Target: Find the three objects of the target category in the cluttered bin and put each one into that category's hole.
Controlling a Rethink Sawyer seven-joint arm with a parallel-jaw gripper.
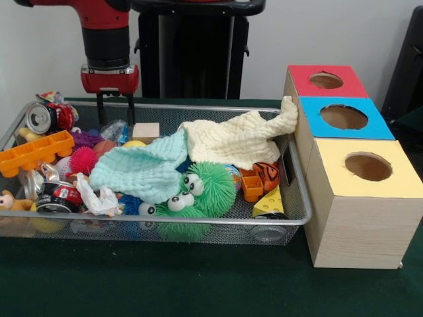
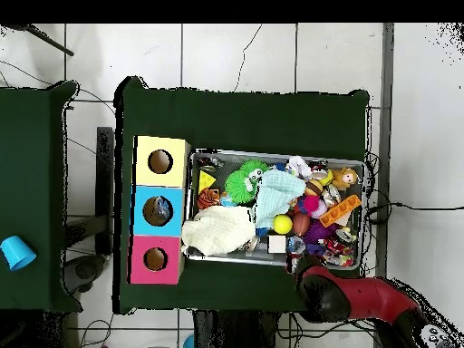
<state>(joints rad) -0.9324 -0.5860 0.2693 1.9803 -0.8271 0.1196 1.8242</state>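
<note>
Bench stock, as I log it remotely, near to far. Wire mesh bin [image 1: 299, 173]: green googly-eyed puffer toy [image 1: 192, 191], cheese wedge [image 1: 269, 201], mint cloth [image 1: 142, 168], cream cloth [image 1: 238, 139], its long axis running toward the boxes. Beside it: yellow box [image 1: 367, 191], blue box [image 1: 340, 119], red box [image 1: 325, 80]. Target category unknown to me. Far rim: hand [image 1: 114, 109], two prongs spread, empty, just inside the bin's edge; clutter lies nearer the camera.

Getting bright, even light from above. Casting only soft, small shadows under the wire bin [image 1: 294, 165] and beside the wooden box [image 1: 357, 224]. Shining a little on the crushed can [image 1: 38, 117] at the far left. Staying dark on the green table [image 1: 165, 284]. Looking slightly soft in both views.
</note>
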